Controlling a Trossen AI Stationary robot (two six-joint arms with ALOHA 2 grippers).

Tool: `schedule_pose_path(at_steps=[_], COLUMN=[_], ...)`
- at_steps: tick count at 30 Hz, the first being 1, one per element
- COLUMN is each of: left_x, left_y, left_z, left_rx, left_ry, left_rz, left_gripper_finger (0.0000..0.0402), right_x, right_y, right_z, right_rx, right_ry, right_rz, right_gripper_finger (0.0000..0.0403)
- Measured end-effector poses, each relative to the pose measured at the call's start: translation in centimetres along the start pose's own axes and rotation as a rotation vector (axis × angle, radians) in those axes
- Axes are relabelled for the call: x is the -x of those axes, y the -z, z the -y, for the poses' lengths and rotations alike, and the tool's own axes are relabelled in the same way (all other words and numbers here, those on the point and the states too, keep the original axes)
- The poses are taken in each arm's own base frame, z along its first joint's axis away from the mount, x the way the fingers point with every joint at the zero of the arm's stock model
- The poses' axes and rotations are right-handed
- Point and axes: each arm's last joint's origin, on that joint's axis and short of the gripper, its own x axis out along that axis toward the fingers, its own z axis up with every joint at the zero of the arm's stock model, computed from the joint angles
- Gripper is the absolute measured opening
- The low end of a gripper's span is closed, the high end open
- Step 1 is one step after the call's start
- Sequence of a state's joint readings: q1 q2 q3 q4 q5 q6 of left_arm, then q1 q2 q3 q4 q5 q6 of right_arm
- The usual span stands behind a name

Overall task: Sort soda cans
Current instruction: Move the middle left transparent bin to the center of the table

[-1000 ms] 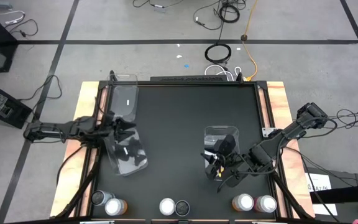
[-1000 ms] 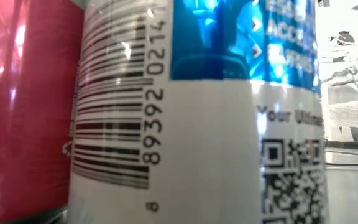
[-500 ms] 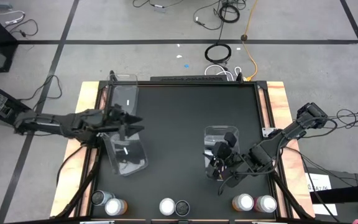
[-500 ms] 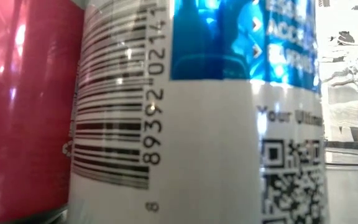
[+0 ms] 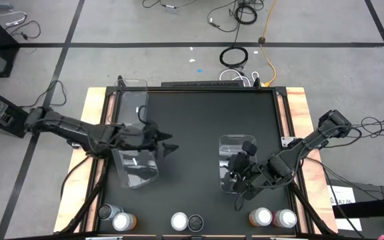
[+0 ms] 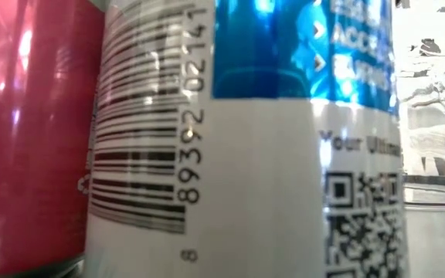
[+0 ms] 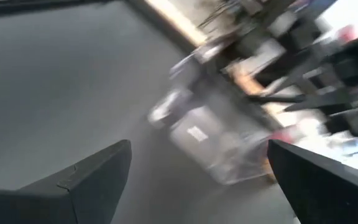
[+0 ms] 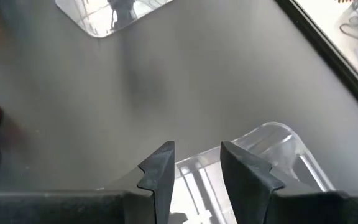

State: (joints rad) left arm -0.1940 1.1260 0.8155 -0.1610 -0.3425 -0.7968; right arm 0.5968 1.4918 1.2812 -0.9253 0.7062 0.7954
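Six soda cans stand upright along the table's near edge: a dark one (image 5: pixel 105 212) and an orange one (image 5: pixel 123 221) at the left, a silver-topped one (image 5: pixel 179 221) and a dark one (image 5: pixel 196 221) in the middle, an orange one (image 5: pixel 262 217) and a pink one (image 5: pixel 286 218) at the right. Two of them fill the low view, a red can (image 6: pixel 22 131) and a white-and-blue can (image 6: pixel 246 154). My left gripper (image 5: pixel 164 145) (image 7: pixel 199 144) is open above the mat, beside the left clear bin (image 5: pixel 135 168). My right gripper (image 5: pixel 235 179) (image 8: pixel 197 155) is at the right clear bin (image 5: pixel 235 152). My right gripper is above the right clear bin, with nothing between its two fingers. The fingers (image 8: pixel 161 167) slant down from the table's right. The bin rests on the mat.
A third clear bin (image 5: pixel 133 107) lies by the far left corner. The black mat (image 5: pixel 199 120) lies bare between the bins. Wooden table edges (image 5: pixel 92 133) frame the mat. Cables lie on the floor beyond the far edge.
My left gripper has swung from the left bin's far end toward the table's right, out over the bare mat, and the arm has stretched out. The left bin stays where it was. My right gripper has stayed at the right bin.
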Motion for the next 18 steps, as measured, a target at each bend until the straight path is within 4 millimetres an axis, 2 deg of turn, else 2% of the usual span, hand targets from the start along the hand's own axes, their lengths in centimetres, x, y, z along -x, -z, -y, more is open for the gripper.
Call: schedule_pose_path(at_steps=[4, 8, 14, 18], left_x=[0.5, 2.2, 5.5, 7.9], left_y=[-0.7, -0.4, 2.2, 3.4], left_z=[0.5, 0.3, -0.3, 0.4], left_rx=[-0.001, 0.029, 0.080, 0.169], left_ry=[-0.163, -0.300, -0.454, -0.424], left_rz=[-0.130, -0.250, -0.396, -0.417], left_gripper_finger=[0.0383, 0.0383, 0.0383, 0.0383], right_x=[0.0, 0.0, 0.0, 0.0], right_y=[0.0, 0.0, 0.0, 0.0], right_z=[0.0, 0.0, 0.0, 0.0], right_rx=[0.039, 0.057, 0.048, 0.049], right_ry=[0.000, -0.001, 0.000, -0.001], right_rz=[-0.001, -0.001, -0.001, -0.001], right_gripper_finger=[0.0123, 0.0123, 0.0123, 0.0123])
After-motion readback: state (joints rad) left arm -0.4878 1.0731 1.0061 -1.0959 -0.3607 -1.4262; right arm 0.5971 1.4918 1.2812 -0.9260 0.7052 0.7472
